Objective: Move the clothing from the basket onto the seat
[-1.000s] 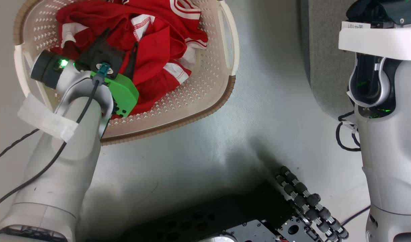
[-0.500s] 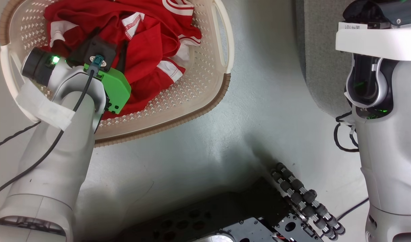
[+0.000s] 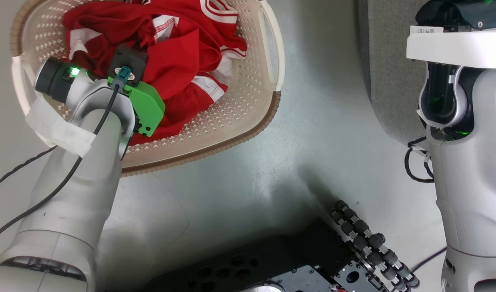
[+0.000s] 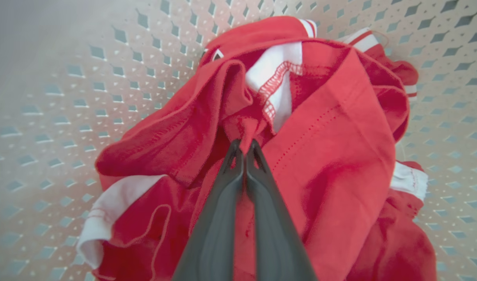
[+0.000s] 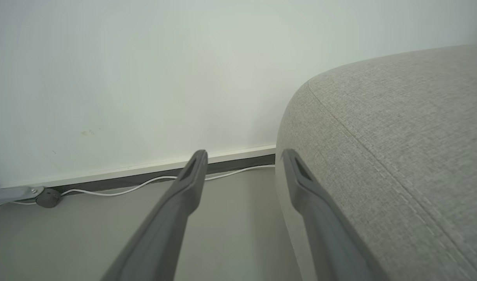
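Note:
Red clothing point(image 3: 183, 61) with white trim lies heaped in the cream perforated basket point(image 3: 248, 109) on the floor at the upper left of the head view. My left arm reaches down into that basket. In the left wrist view my left gripper point(image 4: 245, 145) is shut on a pinched fold of the red clothing point(image 4: 324, 128), with its two fingers pressed together. The grey fabric seat point(image 3: 387, 69) stands to the right of the basket. My right gripper point(image 5: 242, 158) is open in the air beside the rounded corner of the seat point(image 5: 398, 148), holding nothing.
My white right arm point(image 3: 467, 162) stands tall at the right edge, in front of the seat. My dark wheeled base point(image 3: 312, 259) is at the bottom. Grey floor point(image 3: 239, 186) separates basket and seat. A white cable point(image 5: 144, 185) runs along the wall's skirting.
My left gripper's fingers stood open over the clothing one second ago and have closed on a fold of it. The head view has shifted slightly. The right arm stays put.

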